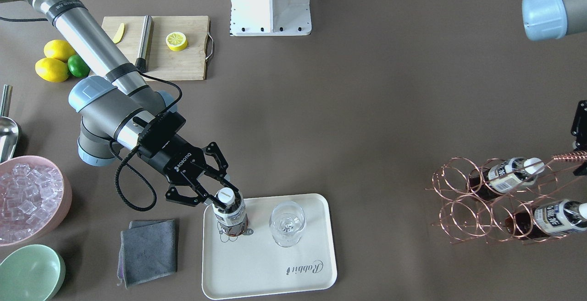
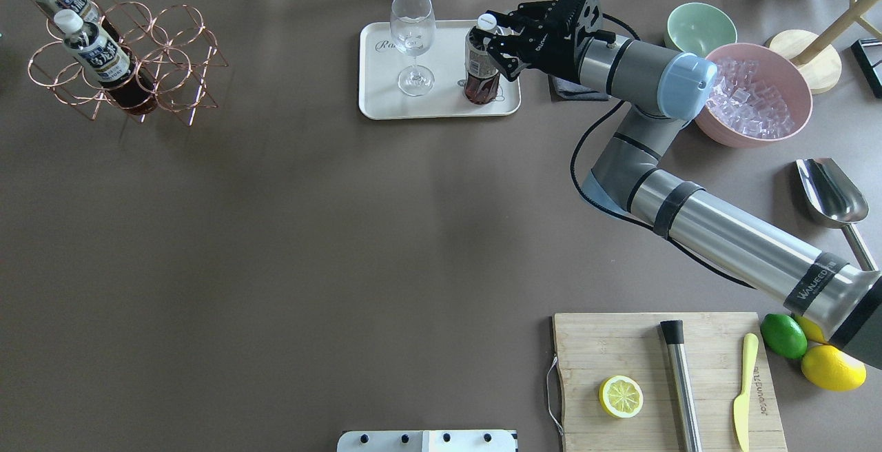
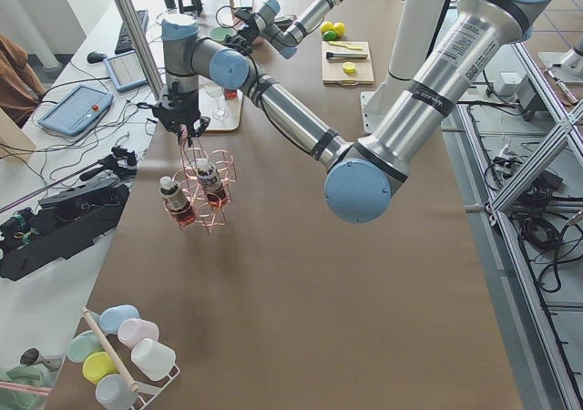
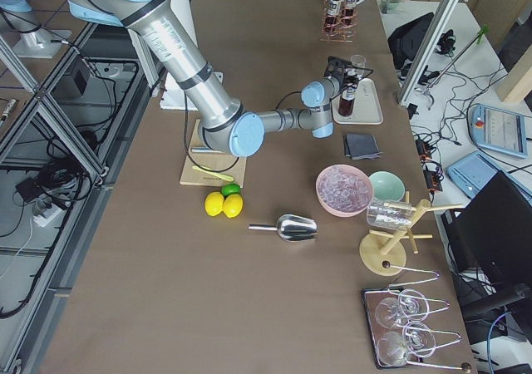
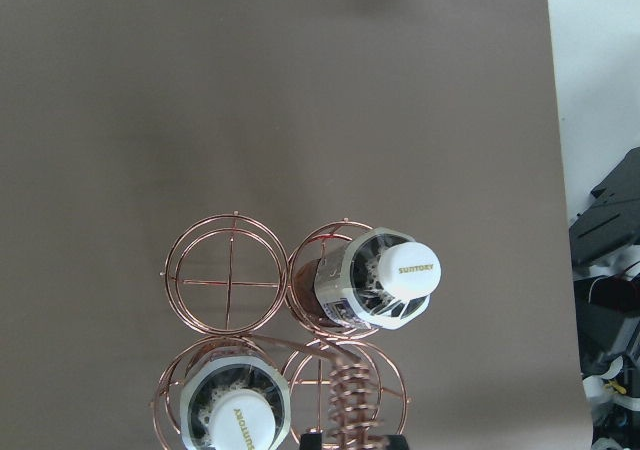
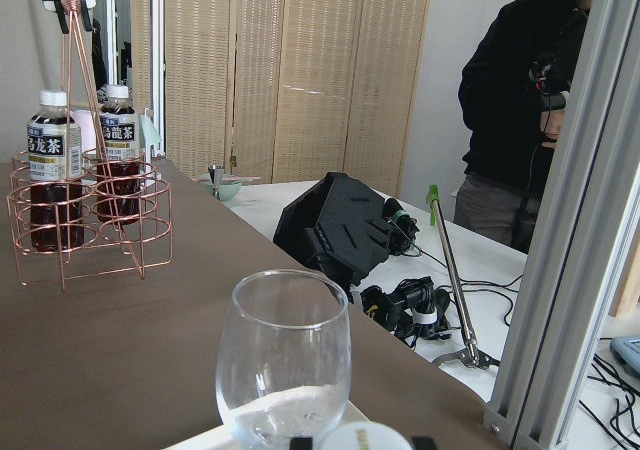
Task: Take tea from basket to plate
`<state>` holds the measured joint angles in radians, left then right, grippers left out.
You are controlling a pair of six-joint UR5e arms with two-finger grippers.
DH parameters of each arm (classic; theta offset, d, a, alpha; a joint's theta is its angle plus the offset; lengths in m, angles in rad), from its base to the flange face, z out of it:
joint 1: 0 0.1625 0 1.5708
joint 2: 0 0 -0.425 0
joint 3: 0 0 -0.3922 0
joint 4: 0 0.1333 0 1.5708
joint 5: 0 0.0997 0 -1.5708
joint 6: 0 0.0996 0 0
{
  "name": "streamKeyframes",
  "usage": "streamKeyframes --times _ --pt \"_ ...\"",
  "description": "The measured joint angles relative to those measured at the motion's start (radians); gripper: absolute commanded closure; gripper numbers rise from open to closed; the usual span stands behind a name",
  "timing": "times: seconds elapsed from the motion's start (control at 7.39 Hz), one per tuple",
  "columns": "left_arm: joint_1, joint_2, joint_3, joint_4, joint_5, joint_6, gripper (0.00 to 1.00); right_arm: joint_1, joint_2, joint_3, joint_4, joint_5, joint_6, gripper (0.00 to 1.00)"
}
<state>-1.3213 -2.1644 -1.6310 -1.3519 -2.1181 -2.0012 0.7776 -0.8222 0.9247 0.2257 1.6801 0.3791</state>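
Of three alike bottles, two sit in the four-ring basket. The third, the tea, stands upright on a corner of the plate beside one wine glass, with dark red-brown liquid, a printed label and a white cap. The right claw is opening around its neck. The left claw, at the basket's handle, is closed on it.
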Motion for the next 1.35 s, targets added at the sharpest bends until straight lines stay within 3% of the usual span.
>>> streamKeyframes --times 0.41,0.81,0.95,1.08,1.35 --pt "-0.102 -0.005 0.260 -0.267 0.001 0.031 1.00 -0.001 -0.007 0.030 -0.001 -0.007 0.053 0.00" --pt "-0.142 -0.006 0.346 -0.350 0.002 0.045 1.00 0.014 -0.031 0.128 -0.064 0.048 0.101 0.00" --pt "-0.149 -0.002 0.365 -0.380 0.003 0.046 0.42 0.041 -0.047 0.205 -0.151 0.127 0.107 0.00" --pt "-0.156 0.001 0.383 -0.412 0.003 0.050 0.06 0.073 -0.062 0.297 -0.258 0.211 0.109 0.00" --pt "-0.163 0.006 0.392 -0.428 0.003 0.100 0.02 0.115 -0.116 0.508 -0.488 0.343 0.110 0.00"
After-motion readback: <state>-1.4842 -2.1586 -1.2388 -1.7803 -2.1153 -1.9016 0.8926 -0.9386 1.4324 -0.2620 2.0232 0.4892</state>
